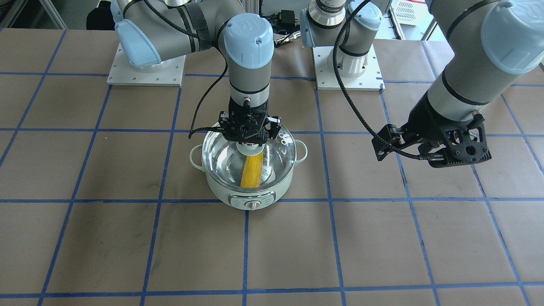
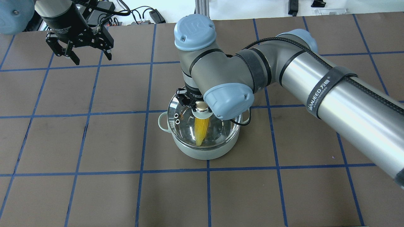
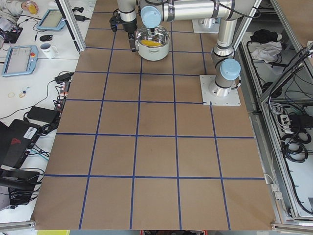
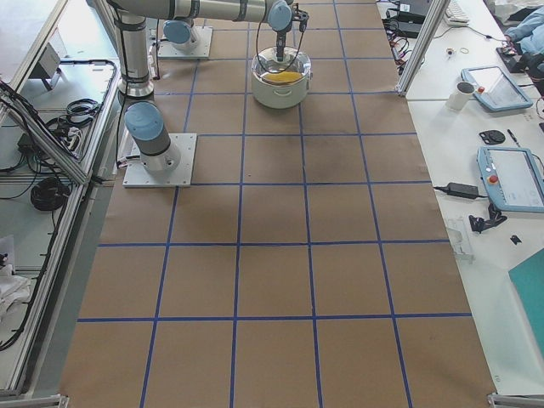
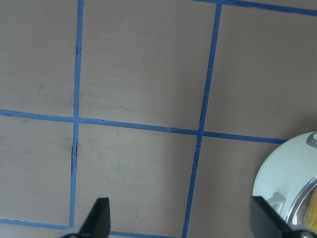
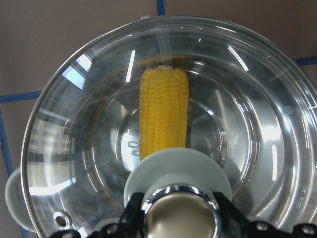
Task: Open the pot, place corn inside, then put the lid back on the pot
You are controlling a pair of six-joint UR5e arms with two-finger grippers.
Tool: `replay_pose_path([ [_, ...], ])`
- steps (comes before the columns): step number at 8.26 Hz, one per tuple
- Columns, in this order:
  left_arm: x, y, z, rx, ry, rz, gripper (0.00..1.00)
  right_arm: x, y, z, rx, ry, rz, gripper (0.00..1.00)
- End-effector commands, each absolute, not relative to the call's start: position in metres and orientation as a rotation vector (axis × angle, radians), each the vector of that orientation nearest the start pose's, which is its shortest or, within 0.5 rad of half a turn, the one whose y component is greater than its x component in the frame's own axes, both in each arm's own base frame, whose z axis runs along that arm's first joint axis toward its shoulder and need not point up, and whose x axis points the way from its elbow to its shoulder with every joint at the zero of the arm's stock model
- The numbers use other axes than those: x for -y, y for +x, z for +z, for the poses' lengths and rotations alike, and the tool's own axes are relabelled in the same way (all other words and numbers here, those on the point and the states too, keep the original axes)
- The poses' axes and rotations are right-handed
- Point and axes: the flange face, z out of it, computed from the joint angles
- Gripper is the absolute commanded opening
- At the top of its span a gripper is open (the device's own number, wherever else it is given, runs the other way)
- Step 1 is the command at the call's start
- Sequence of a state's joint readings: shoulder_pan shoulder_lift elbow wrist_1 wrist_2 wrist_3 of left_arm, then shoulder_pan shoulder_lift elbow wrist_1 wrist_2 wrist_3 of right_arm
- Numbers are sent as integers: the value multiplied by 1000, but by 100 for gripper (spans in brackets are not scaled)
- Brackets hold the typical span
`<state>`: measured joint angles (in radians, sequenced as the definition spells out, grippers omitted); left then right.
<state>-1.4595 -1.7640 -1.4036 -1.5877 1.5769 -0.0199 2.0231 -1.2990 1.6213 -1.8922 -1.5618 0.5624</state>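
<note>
Right wrist-mounted view: right gripper [image 6: 179,223] pinches the knob [image 6: 179,214], the safest hold on the stiff, breakable glass lid [image 6: 247,124], seemingly seated on the pot [image 2: 205,153] at frame centre over the corn [image 6: 163,114]; left gripper [image 2: 91,56] spread

1. Pot [image 1: 255,191] mouth is closed off: lid [image 1: 221,157] sits on the rim, corn [image 1: 251,170] under the glass.
2. Right gripper [image 1: 250,145] clamps the lid top; right arm [image 2: 315,85] overhangs the pot.
3. Left gripper [image 2: 92,59], fingers spread, hangs well apart over bare table [image 2: 94,195].
4. Floor around the pot sides is free.
</note>
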Motion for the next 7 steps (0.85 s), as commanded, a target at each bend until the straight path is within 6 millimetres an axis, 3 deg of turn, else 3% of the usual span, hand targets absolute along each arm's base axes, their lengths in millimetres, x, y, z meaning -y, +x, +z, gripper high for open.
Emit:
replay_pose_path([
  [1, 580, -68, 466, -3130, -207, 68, 100, 468, 376, 346, -3136, 161, 21, 18],
  [2, 580, -69, 466, -3130, -204, 68, 100, 468, 376, 346, -3138, 169, 18, 48],
  [3, 580, -68, 466, -3131, -207, 68, 100, 468, 376, 348, -3138, 171, 8, 88],
  [4, 580, -69, 466, -3132, -204, 68, 100, 468, 376, 348, -3136, 173, 7, 98],
  [7, 580, -69, 465, -3132, -204, 70, 100, 469, 376, 349, -3138, 164, 2, 100],
])
